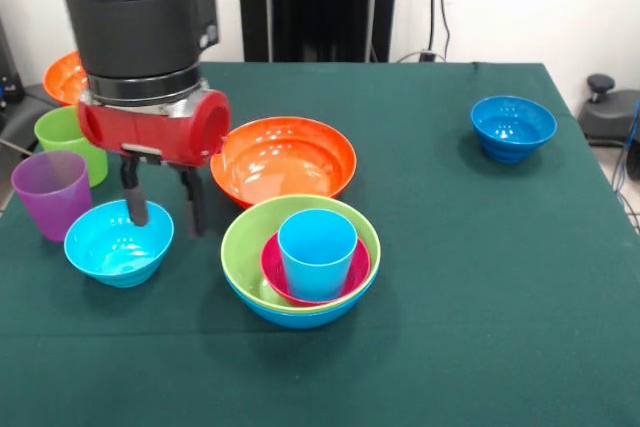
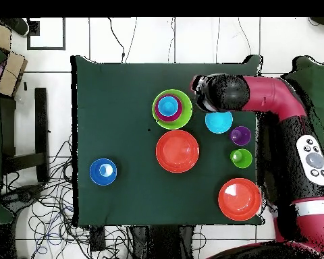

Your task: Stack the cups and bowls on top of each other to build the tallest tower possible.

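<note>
The tower (image 1: 300,252) stands at the table's front middle: a large blue bowl, a lime green bowl (image 1: 245,247) in it, then a small magenta bowl (image 1: 275,272) holding the light blue cup (image 1: 317,247). From above the tower (image 2: 172,109) shows as nested rings. My gripper (image 1: 165,219) is open just left of it. Both fingers are in the air, higher than the small cyan bowl (image 1: 115,247). In the overhead view the arm's head (image 2: 208,94) hides the fingers next to the cyan bowl (image 2: 219,122).
A large orange bowl (image 1: 283,157) (image 2: 177,150) sits behind the tower. The purple cup (image 1: 50,192) (image 2: 240,135), the lime green cup (image 1: 70,142) (image 2: 241,158) and a second orange bowl (image 1: 65,77) (image 2: 239,198) line the left side. A small dark blue bowl (image 1: 513,127) (image 2: 103,171) stands far right.
</note>
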